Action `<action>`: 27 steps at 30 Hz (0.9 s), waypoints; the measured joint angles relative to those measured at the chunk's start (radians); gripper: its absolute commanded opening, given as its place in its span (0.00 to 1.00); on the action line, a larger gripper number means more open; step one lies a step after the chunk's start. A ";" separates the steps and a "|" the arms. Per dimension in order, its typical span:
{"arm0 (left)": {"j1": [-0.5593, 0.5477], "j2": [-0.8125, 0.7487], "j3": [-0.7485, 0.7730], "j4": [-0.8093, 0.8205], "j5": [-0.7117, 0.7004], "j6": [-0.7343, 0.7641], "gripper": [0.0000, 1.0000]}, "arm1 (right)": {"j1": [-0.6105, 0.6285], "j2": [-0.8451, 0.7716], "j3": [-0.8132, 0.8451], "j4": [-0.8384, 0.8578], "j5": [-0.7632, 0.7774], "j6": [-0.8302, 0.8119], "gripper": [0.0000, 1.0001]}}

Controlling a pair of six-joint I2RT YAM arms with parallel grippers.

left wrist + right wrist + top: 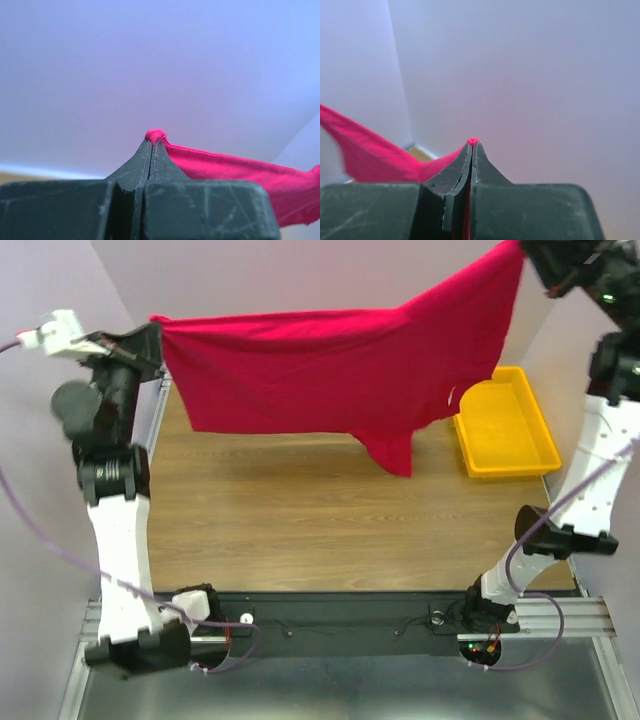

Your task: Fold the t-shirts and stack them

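A crimson-pink t-shirt (pixel 330 365) hangs stretched in the air above the wooden table (pixel 300 520), held by two corners. My left gripper (pixel 155 332) is shut on its left corner; in the left wrist view a nub of pink cloth (pixel 155 135) pokes out past the closed fingertips of the left gripper (pixel 151 145). High at the top right, my right gripper (pixel 527 250) is shut on the other corner; the right wrist view shows the right gripper (pixel 472 147) pinching pink fabric (pixel 370 155). A sleeve (pixel 392 452) dangles lowest.
A yellow plastic tray (pixel 505 425) sits on the right side of the table, behind the shirt's right edge. Grey walls close in on the left, back and right. The arm bases stand on the black rail (pixel 340 625) at the near edge.
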 measured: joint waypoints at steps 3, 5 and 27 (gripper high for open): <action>0.000 -0.143 0.000 0.062 -0.030 -0.026 0.00 | -0.072 -0.063 0.072 0.003 0.001 0.021 0.01; 0.000 -0.224 0.000 0.077 -0.058 -0.037 0.00 | -0.097 -0.101 0.114 0.006 0.001 0.036 0.01; -0.003 -0.186 -0.442 0.109 -0.223 -0.074 0.00 | -0.029 0.033 -0.270 0.130 0.013 0.069 0.01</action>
